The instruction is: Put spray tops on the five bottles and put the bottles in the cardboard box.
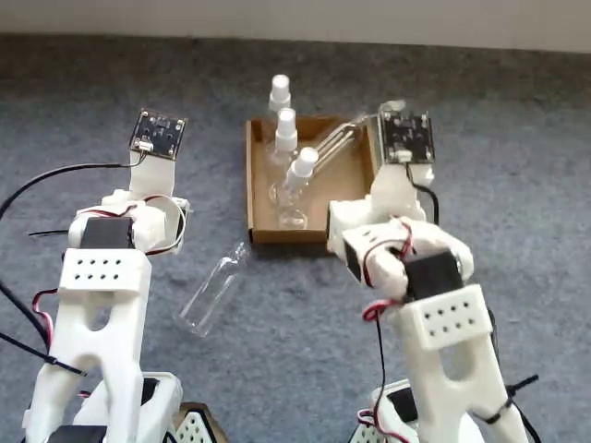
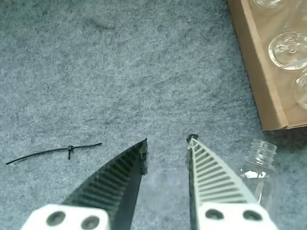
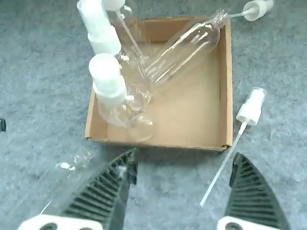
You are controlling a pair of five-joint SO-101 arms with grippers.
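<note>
Two arms bent low, both claws empty.
Left gripper (image 2: pixel 168 142) moderately parted, right gripper (image 3: pixel 184 157) spread wide; uncapped bottle (image 1: pixel 212 288) lies at 7 o'clock from cardboard box (image 1: pixel 286 236).

Brown cardboard box (image 3: pixel 192 115); clear bottles (image 3: pixel 187 45) with white spray tops (image 3: pixel 106 76); grey flecked carpet (image 2: pixel 120 57); thin black cable tie (image 2: pixel 53 150); left gripper (image 2: pixel 168 140): ribbed fingers (image 2: pixel 211 177), one black, one white.

left claw (image 2: pixel 168 142): parted, left of cardboard box (image 1: pixel 249 185) | right claw (image 3: pixel 184 155): spread wide, just short of box's near edge
</note>
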